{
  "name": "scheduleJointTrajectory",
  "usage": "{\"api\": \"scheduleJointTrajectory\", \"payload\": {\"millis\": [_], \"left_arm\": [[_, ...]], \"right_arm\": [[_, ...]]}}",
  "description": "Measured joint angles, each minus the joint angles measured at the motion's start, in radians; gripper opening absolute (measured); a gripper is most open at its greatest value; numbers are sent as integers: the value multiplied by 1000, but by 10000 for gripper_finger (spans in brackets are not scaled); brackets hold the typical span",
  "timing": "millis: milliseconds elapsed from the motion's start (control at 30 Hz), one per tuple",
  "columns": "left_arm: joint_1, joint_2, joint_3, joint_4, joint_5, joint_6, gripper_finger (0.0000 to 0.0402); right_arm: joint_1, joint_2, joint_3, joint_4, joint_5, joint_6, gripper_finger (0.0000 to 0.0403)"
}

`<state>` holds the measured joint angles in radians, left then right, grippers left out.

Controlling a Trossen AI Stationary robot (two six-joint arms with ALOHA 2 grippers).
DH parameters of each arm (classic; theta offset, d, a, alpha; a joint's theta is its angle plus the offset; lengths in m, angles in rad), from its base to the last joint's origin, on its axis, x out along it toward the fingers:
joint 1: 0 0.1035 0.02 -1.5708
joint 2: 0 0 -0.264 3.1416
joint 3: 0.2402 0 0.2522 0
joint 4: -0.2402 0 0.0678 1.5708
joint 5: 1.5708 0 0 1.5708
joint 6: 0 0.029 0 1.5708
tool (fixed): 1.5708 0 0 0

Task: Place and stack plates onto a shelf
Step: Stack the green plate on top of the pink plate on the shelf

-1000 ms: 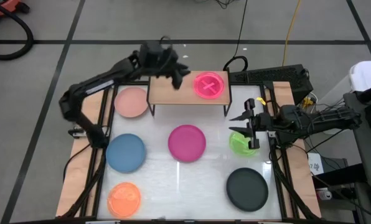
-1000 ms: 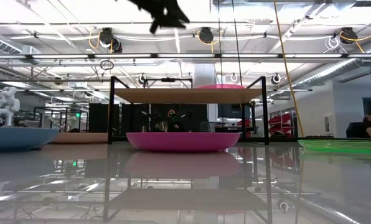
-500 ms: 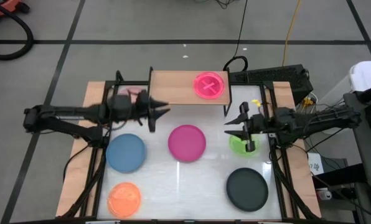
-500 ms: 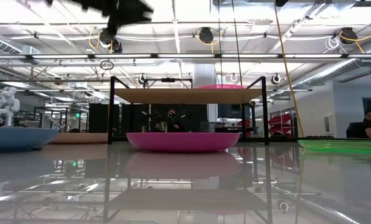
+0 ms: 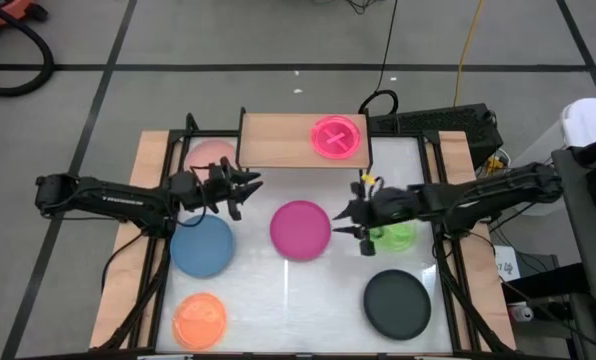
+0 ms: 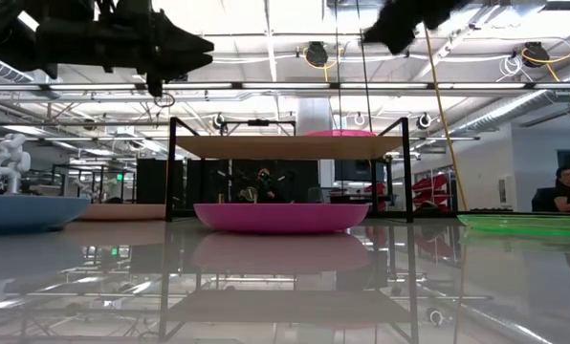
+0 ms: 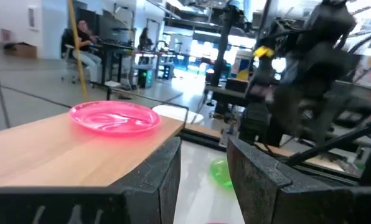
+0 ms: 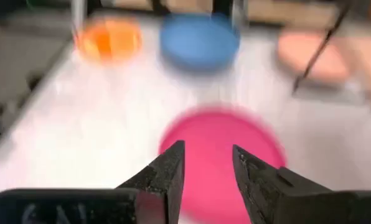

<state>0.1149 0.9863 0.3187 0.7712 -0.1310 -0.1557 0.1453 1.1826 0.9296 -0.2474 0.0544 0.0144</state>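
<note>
The light-wood shelf (image 5: 278, 142) stands at the table's far middle with a neon pink plate (image 5: 336, 137) on its right half; the plate also shows in the left wrist view (image 7: 115, 117). A magenta plate (image 5: 300, 228) lies flat on the table in front of the shelf. My left gripper (image 5: 246, 186) is open and empty, level, just near and left of the shelf's left front leg, pointing right. My right gripper (image 5: 352, 216) is open and empty above the table, between the magenta plate (image 8: 220, 149) and the green plate (image 5: 396, 236), pointing left.
A blue plate (image 5: 202, 246), an orange plate (image 5: 199, 319) and a black plate (image 5: 397, 303) lie flat on the white table. A salmon plate (image 5: 208, 155) lies left of the shelf, partly under my left arm. People sit in the room beyond (image 6: 564, 186).
My left gripper has swung from above the shelf's left half toward the table's left and near side and come down beside the shelf, now pointing right. My right gripper has gone toward the table's left, from over the green plate toward the magenta plate.
</note>
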Motion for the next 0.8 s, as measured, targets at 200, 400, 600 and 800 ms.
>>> {"api": "scheduleJointTrajectory", "payload": {"millis": [200,400,600,800], "left_arm": [[-20,0,0,-10,47,-9,136],[-59,0,0,-8,52,-68,136],[-109,0,0,16,55,-75,136],[-118,0,0,19,55,-60,136]], "right_arm": [[-9,98,7,-317,0,187,116],[25,169,8,-451,37,476,116],[99,261,7,-578,104,611,116],[120,334,6,-622,157,681,116]]}}
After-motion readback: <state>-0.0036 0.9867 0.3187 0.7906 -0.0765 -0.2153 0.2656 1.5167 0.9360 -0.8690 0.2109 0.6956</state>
